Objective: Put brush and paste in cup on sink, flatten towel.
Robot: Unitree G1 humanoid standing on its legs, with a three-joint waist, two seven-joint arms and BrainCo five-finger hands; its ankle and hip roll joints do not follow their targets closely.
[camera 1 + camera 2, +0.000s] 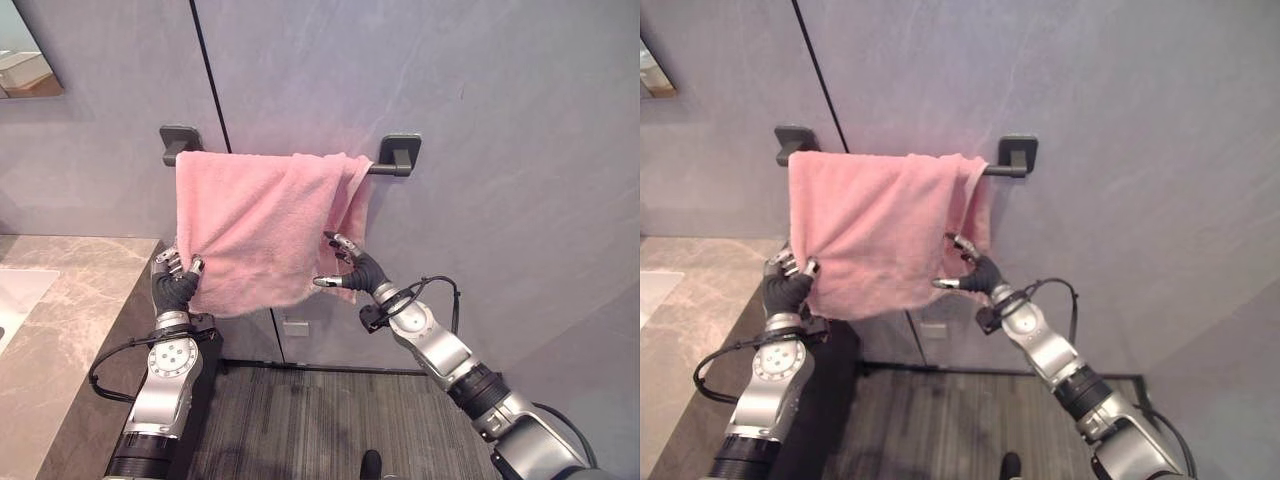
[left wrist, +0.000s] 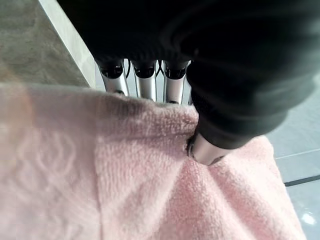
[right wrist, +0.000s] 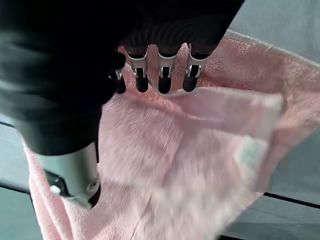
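The left hand (image 1: pixel 175 280) pinches the lower left corner of the pink towel (image 1: pixel 255 225) while the right hand (image 1: pixel 352 268), fingers spread, reaches its bunched right edge on the wall bar (image 1: pixel 392 167), so flattening looks underway, unfinished.

Pink towel (image 1: pixel 255 225) hangs draped over the dark wall rail (image 1: pixel 385 167), bunched and doubled at its right end, creased rather than flat. Its lower left corner is pulled out sideways, and the bottom edge runs uneven, sagging lower toward the left.
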